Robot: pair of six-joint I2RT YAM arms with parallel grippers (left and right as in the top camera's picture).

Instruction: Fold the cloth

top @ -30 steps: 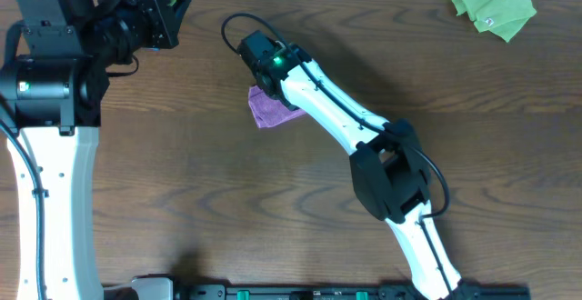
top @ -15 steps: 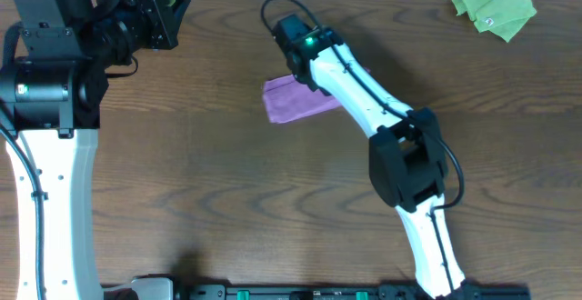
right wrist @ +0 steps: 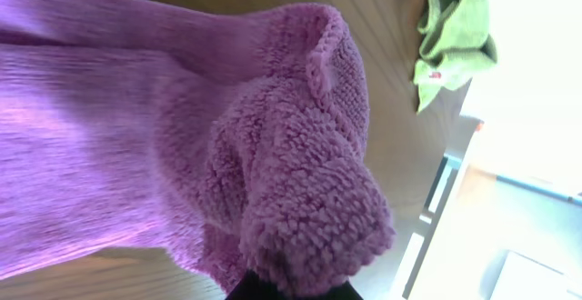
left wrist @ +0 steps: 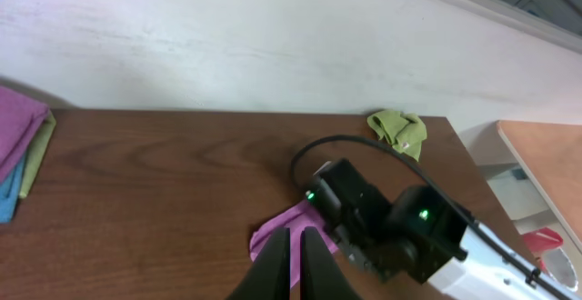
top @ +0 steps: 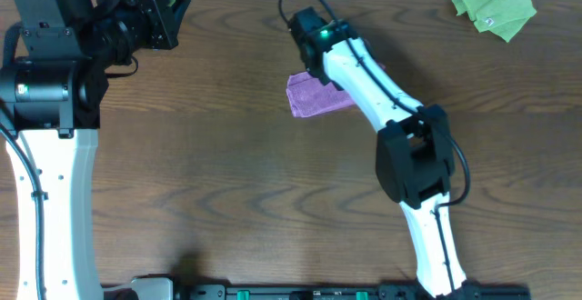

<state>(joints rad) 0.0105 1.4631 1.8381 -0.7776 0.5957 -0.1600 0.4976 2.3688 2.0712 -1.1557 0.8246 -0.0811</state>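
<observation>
A purple fleece cloth [top: 316,93] lies partly folded on the brown table, its right part under my right arm. My right gripper [top: 320,66] is shut on a bunched edge of this cloth [right wrist: 300,218], which fills the right wrist view. The cloth also shows in the left wrist view [left wrist: 289,232]. My left gripper [left wrist: 294,262] is shut and empty, held high at the far left of the table, well apart from the cloth.
A crumpled green cloth [top: 493,7] lies at the far right corner; it also shows in the right wrist view [right wrist: 453,35]. A stack of folded cloths [left wrist: 20,145] sits at the far left by the wall.
My right gripper has dragged the purple cloth to the right across the table. The left arm has not moved.
</observation>
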